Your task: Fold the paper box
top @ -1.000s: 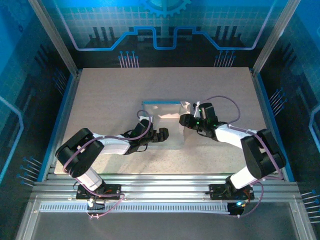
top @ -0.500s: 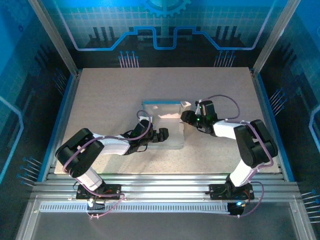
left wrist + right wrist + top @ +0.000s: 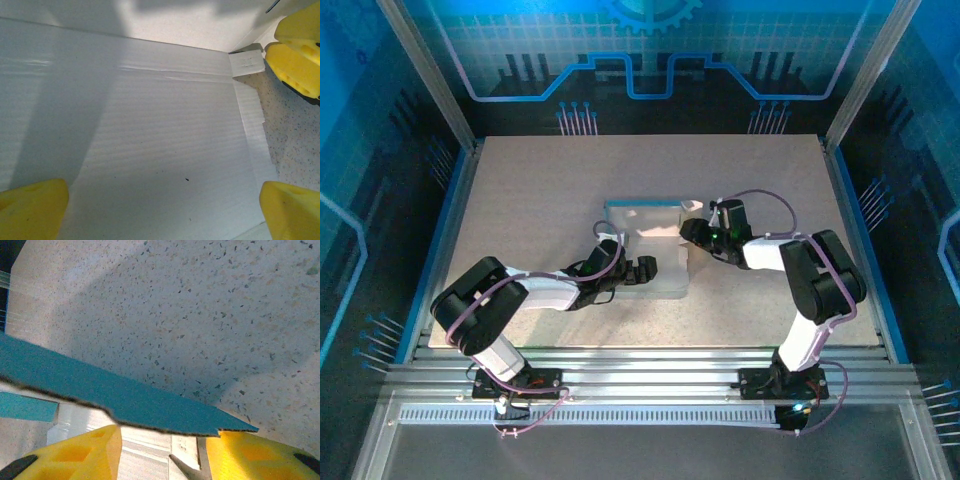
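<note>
The paper box (image 3: 655, 262) lies flat mid-table, pale inner side up, with a blue strip along its far edge (image 3: 642, 204). My left gripper (image 3: 646, 268) hovers low over the near half of the box, open, its yellow fingertips (image 3: 30, 207) set wide over the white panel (image 3: 150, 125) with nothing between them. My right gripper (image 3: 690, 231) is at the box's far right corner. In the right wrist view a blue flap (image 3: 125, 397) runs across its fingertips (image 3: 85, 450) and touches them. The jaws stand apart and do not pinch it. A small white tab (image 3: 247, 62) lies beside the right fingers (image 3: 295, 67).
The speckled tabletop (image 3: 540, 190) surrounds the box. Blue rails (image 3: 440, 240) and metal posts (image 3: 425, 75) border the sides. The arm bases (image 3: 515, 380) sit on the near frame.
The right arm's elbow has swung in toward the box and the right gripper has edged slightly farther onto the far right corner. The left arm and the box's main panel have stayed put.
</note>
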